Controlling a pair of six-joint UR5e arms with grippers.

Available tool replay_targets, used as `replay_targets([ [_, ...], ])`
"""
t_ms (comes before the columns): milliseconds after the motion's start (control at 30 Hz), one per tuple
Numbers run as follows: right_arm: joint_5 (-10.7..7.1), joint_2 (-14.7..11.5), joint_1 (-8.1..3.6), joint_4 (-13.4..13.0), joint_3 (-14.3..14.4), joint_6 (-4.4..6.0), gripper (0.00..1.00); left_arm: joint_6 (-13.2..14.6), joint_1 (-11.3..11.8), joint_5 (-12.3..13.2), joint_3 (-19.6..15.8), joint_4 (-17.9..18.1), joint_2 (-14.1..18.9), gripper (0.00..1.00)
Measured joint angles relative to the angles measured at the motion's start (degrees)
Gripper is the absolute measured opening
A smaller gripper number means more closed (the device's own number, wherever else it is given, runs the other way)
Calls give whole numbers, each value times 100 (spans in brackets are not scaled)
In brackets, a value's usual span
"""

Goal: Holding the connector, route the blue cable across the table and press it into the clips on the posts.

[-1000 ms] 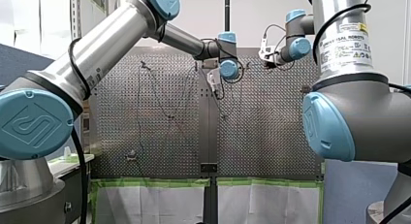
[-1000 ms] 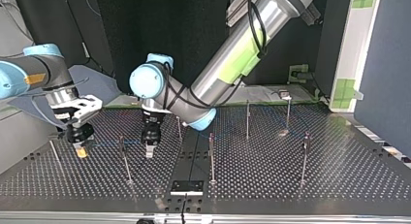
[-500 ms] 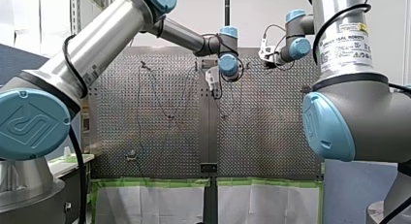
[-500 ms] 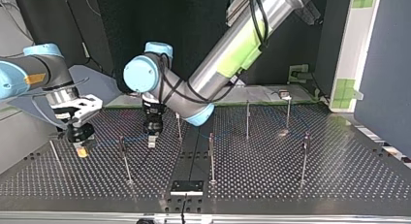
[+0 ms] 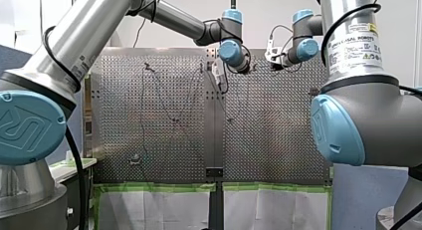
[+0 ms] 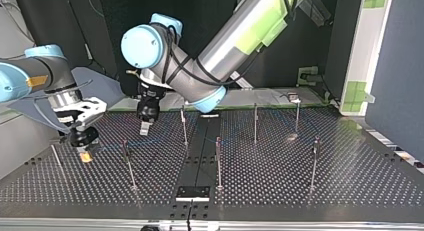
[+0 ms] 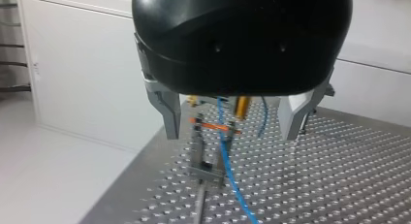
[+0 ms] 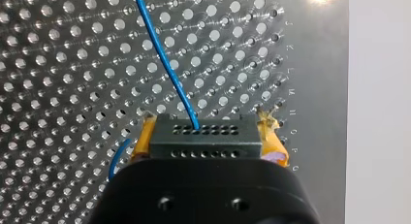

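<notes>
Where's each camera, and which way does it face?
Front: from behind, over the table; my left arm, my right arm show.
Top: across the table, facing them; sides crossed.
Left wrist: along my left gripper, fingers open, toward a post.
Right wrist: along my right gripper, shut on the connector.
Both wrist views share the blue cable.

Black connector [image 8: 202, 136], blue cable [image 8: 165, 64] — plugged into it

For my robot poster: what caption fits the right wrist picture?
Yellow-padded right gripper clamps the black connector trailing blue cable.
</notes>
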Motion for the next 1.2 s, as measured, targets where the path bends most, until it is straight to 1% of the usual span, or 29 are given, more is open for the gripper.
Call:
replay_targets([
  [233,1,1,29,8,2,-8,0,110,45,-291,-325,304,324,100],
  [400,1,4,62,13,4,-16,0,129,57,-570,-607,582,606,100],
  [567,3,5,85,16,9,-38,0,-90,48,-884,-928,905,928,100],
  [733,14,5,99,17,11,-57,0,-322,-6,-981,-1217,1196,1207,100],
  [800,23,5,103,17,11,-59,0,-423,-20,-1035,-1346,1322,1233,100],
  [933,32,5,100,17,10,-61,0,-561,-30,-1188,-1597,1576,1137,100],
  [1067,36,5,90,21,12,-60,0,-583,-32,-1355,-1851,1827,1100,100],
  [1200,47,3,92,24,12,-60,0,-547,-33,-1527,-2066,2041,1096,100],
])
